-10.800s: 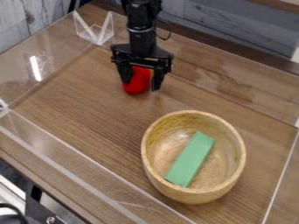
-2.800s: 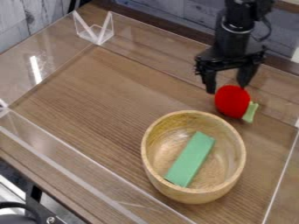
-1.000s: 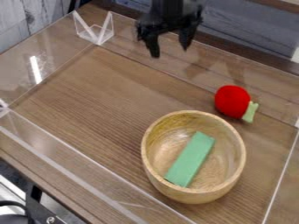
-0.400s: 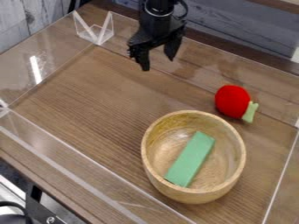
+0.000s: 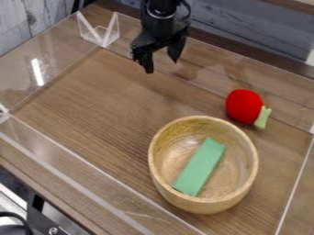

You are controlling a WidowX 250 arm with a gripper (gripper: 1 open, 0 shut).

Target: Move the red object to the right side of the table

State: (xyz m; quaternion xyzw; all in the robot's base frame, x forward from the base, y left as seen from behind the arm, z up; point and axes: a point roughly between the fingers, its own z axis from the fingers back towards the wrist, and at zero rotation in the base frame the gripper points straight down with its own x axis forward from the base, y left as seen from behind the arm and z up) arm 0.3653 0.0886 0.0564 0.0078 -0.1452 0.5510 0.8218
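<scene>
Since a second ago we see our tool (image 5: 157, 60) shifted left and lower, jaws wide apart and empty. Our strawberry (image 5: 244, 103) lies on the counter's (image 5: 86, 101) right side, just beyond the bowl (image 5: 204, 163) holding a green block (image 5: 200, 167).

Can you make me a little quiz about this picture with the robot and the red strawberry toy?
1. True or false: the red object lies inside the wooden bowl.
2. What sits in the bowl? A) a green block B) a spoon C) nothing
3. Fill in: the jaws of the gripper are ____ and hold nothing.

Key: 1 false, it rests on the table beside the bowl, near the right wall. 2 A. 3 open.
</scene>
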